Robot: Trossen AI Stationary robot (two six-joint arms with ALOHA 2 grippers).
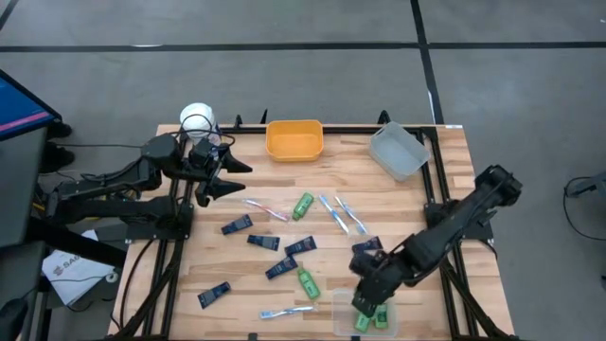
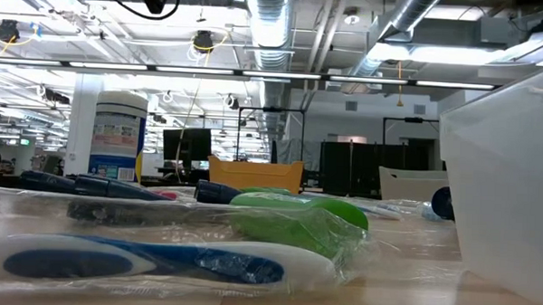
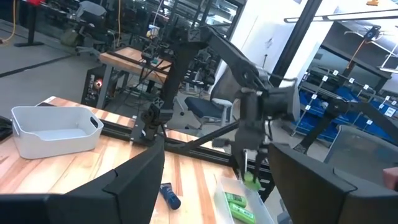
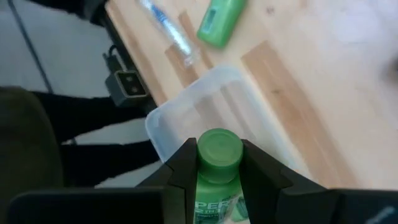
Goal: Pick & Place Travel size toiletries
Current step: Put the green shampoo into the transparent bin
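Wooden tabletop (image 1: 331, 246) carries scattered toiletries, while the right gripper (image 4: 216, 171) pinches a light, stiff, likely slick green bottle (image 4: 219, 155) just below its cap over the clear bin (image 4: 186, 112); left gripper (image 1: 222, 175) waits partly open.

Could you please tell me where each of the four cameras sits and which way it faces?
High view: overhead, facing straight down; both arms, wooden table.
Low view: tabletop height, facing across; part of the left arm visible at the top edge.
Left wrist view: behind the open left gripper, facing the right arm.
Right wrist view: above the right gripper, clamping a bright green plastic bottle over a clear plastic bin.
Shared: high and right wrist views show that bottle.
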